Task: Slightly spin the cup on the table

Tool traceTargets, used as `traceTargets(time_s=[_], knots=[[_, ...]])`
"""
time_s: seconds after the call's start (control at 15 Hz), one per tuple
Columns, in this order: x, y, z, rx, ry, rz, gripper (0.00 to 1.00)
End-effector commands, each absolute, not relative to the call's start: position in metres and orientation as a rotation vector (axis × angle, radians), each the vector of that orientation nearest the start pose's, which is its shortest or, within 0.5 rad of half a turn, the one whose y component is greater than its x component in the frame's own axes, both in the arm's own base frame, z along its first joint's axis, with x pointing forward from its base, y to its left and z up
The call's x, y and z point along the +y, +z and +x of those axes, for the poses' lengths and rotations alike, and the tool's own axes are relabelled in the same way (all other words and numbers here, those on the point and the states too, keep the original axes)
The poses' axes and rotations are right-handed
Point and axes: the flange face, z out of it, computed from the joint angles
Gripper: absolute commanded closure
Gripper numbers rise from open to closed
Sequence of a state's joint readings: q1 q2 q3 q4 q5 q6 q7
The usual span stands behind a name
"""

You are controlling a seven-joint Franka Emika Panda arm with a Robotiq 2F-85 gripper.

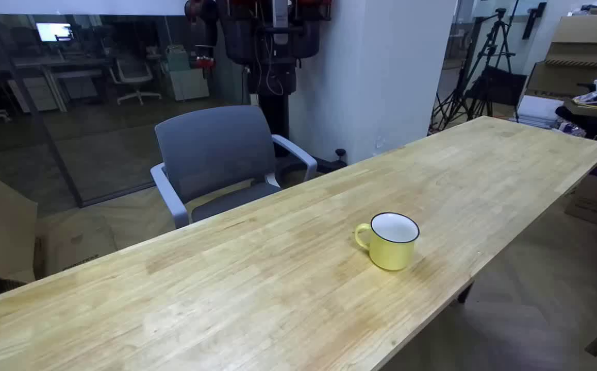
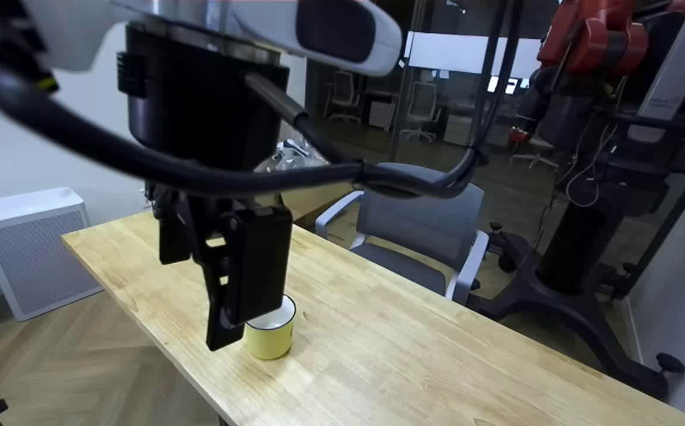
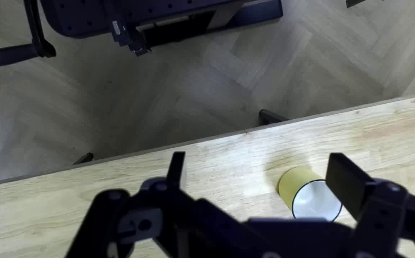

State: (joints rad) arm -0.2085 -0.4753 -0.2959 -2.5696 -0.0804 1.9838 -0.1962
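The cup is a yellow mug with a white inside and a dark rim, and it stands upright on the table. It shows in both exterior views (image 1: 392,253) (image 2: 270,342) and in the wrist view (image 3: 295,184). Its handle points toward the chair side. The table (image 1: 216,293) has a light wood top. My gripper (image 2: 200,296) is open and empty, and a finger covers the cup's left side in that view. In the wrist view my gripper (image 3: 257,161) has its fingers wide apart; the cup appears between them, closer to the right finger, which overlaps its rim.
A grey chair (image 1: 216,149) stands at the table's long side. A red and black robot (image 2: 591,148) stands behind it. A white box-shaped unit (image 2: 35,254) is on the floor past the table's end. The table's edge (image 3: 193,142) runs near the cup.
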Motion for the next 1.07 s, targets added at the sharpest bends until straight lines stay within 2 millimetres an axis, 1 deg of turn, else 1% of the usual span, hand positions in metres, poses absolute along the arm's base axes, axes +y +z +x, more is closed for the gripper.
traceTargets(time_s=[0.0,0.8,0.87,1.0], knots=[[-0.187,0.408,0.331,0.351,0.151,-3.017,0.00],[-0.187,0.408,0.331,0.351,0.151,-3.017,0.00],[-0.187,0.410,0.331,0.381,0.069,-3.026,0.00],[-0.191,0.410,0.343,0.420,-0.054,-3.051,0.00]])
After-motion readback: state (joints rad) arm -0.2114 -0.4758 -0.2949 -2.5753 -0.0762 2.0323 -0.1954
